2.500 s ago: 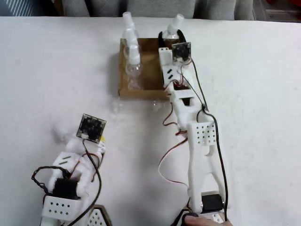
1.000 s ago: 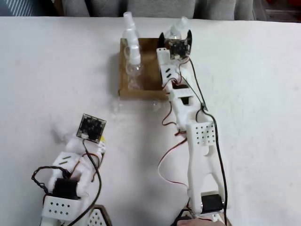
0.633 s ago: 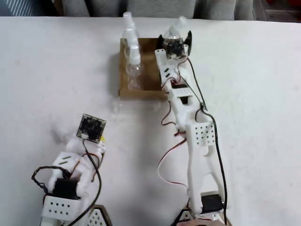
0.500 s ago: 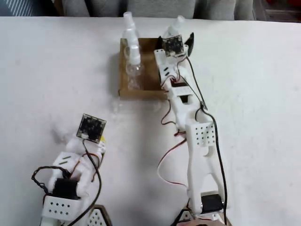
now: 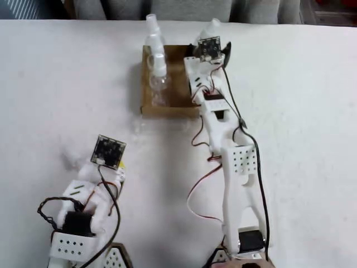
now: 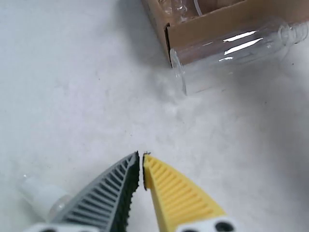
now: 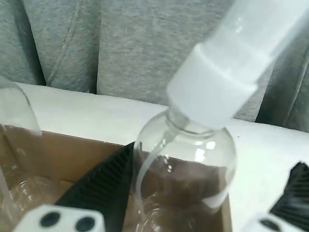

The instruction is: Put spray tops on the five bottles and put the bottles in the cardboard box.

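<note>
Standing clear bottle (image 7: 187,155), white spray top (image 7: 218,83).

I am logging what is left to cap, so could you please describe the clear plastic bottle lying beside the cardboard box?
The clear plastic bottle lies on its side on the white table, along the outer wall of the brown cardboard box, apparently touching it. Its narrow neck is bare, with no spray top. It looks empty.
</note>
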